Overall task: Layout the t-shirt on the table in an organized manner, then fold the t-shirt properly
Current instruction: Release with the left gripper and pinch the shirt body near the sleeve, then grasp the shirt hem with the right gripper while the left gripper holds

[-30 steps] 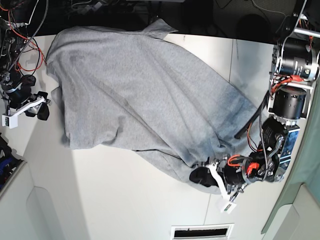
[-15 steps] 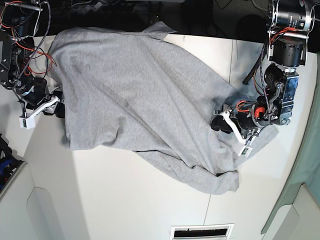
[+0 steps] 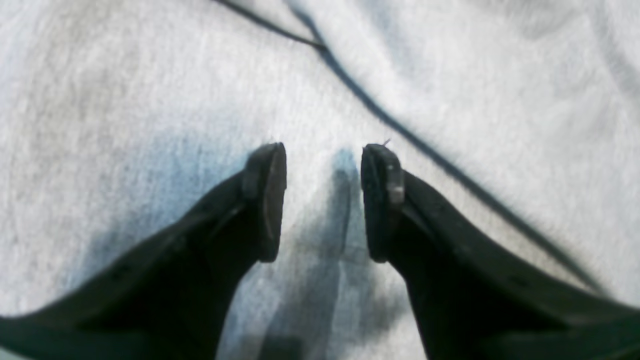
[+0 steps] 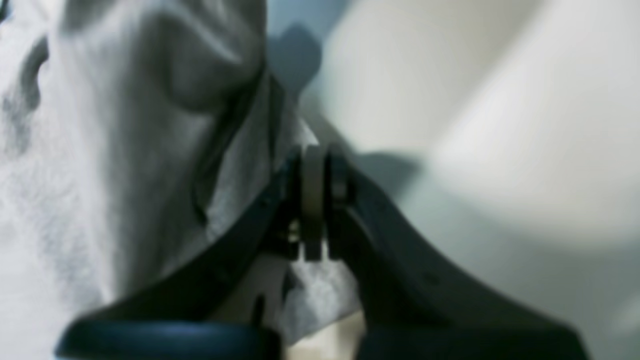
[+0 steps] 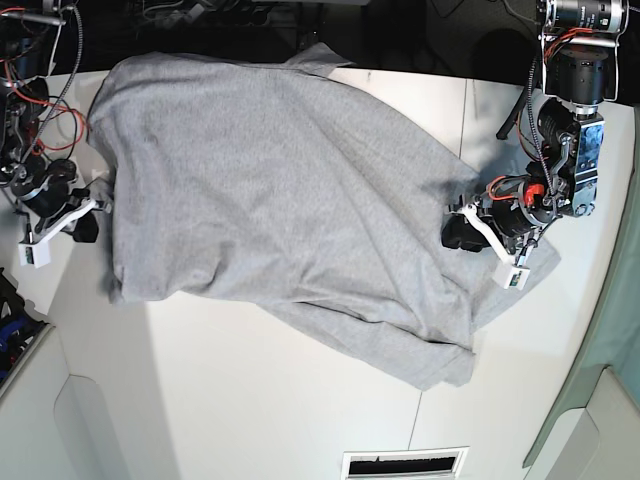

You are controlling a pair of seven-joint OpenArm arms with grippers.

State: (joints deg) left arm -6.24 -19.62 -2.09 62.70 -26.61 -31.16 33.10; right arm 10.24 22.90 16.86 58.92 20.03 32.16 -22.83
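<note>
The light grey t-shirt (image 5: 280, 190) lies spread and wrinkled across the white table (image 5: 250, 400), one sleeve hanging over the far edge. On the view's left, my right gripper (image 5: 100, 200) sits at the shirt's edge. Its wrist view shows the right gripper (image 4: 314, 165) shut on a thin fold of the t-shirt (image 4: 125, 150), with table (image 4: 500, 125) beyond. My left gripper (image 5: 462, 232) rests over the shirt's right part. In its wrist view the left gripper (image 3: 324, 165) stands open just above the t-shirt (image 3: 150, 75), with nothing between its fingers (image 3: 267, 200).
A dark table seam (image 5: 465, 110) runs near the left arm. A vent slot (image 5: 405, 463) sits at the near edge. Cables and dark clutter line the far side. A green curtain (image 5: 620, 350) hangs at the right.
My right gripper has closed on the shirt's left edge. The left arm has moved from the near corner of the shirt toward the far side, leaving that corner flat.
</note>
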